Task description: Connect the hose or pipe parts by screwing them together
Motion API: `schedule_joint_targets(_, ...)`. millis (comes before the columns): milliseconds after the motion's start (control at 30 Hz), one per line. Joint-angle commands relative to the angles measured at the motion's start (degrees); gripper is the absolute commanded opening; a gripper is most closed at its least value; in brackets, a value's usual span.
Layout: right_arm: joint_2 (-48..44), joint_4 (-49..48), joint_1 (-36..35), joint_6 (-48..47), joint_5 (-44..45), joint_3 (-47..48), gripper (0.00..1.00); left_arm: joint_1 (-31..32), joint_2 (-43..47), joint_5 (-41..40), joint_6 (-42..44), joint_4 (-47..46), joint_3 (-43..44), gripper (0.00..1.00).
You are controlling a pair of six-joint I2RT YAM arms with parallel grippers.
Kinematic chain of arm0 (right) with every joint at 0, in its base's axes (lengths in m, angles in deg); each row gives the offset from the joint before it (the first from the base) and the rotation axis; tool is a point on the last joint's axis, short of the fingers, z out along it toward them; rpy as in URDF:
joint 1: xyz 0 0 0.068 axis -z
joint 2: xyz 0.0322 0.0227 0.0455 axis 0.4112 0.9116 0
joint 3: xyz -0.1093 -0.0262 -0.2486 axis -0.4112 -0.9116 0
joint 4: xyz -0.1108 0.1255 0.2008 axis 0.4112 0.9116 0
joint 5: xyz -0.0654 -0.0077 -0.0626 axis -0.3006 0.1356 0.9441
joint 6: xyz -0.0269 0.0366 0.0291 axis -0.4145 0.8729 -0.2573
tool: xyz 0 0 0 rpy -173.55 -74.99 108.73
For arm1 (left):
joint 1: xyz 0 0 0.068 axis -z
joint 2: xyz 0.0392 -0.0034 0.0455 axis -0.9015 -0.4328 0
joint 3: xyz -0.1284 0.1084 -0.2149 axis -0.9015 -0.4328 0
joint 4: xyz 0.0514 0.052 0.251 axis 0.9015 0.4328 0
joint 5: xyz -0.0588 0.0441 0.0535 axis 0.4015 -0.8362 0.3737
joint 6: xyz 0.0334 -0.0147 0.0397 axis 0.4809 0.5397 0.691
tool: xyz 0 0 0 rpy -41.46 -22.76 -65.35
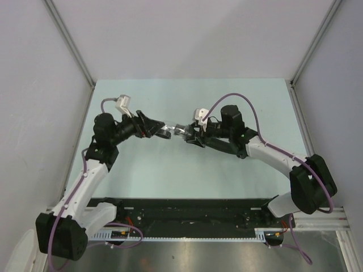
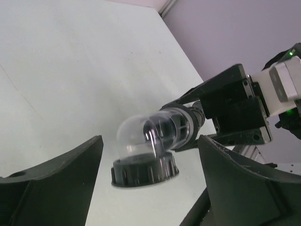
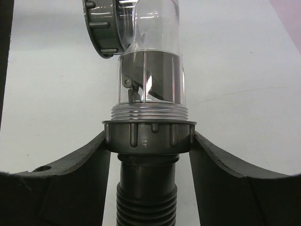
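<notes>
The pale table [image 1: 170, 181] carries two arms. The left arm [image 1: 93, 175] and the right arm [image 1: 272, 156] both bend inward, and their wrists meet near the table's middle. The right gripper [image 1: 190, 137] is clamped on the grey ribbed collar [image 3: 149, 136], where one black ribbed hose [image 3: 148, 200] joins one clear elbow [image 3: 153, 61]. The left gripper [image 1: 163, 131] stands wide, its fingers [image 2: 61, 179] on either side of the elbow and apart from it. There are two collars: the second collar [image 2: 143, 170] sits on the elbow's far end, facing sideways.

A robot lab cell: pale table [image 1: 170, 170] boxed by plain grey walls [image 1: 187, 34]; aluminium corner posts [image 1: 71, 42].
</notes>
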Motion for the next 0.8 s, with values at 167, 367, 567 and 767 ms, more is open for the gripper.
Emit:
schedule_joint_targets(167,-3.8,-0.5,-1.4,-3.3,0.7,3.0,0.00,-1.6,-7.0,12.0,-1.4,0.9,5.2,0.85)
schedule_joint_targets(367,-3.8,-2.7,-0.1,-1.5,-1.6,3.0,0.00,-1.6,-9.4,18.2,-2.9,-0.7,4.1,0.81)
schedule_joint_targets(567,-3.6,-2.8,0.5,-1.3,-3.5,3.0,0.00,-1.6,-10.9,20.6,-5.1,-3.3,3.1,0.70)
schedule_joint_targets(767,-3.5,-2.0,0.5,-2.1,-4.9,3.0,0.00,-1.5,-13.7,24.5,-8.4,-6.3,2.7,0.70)
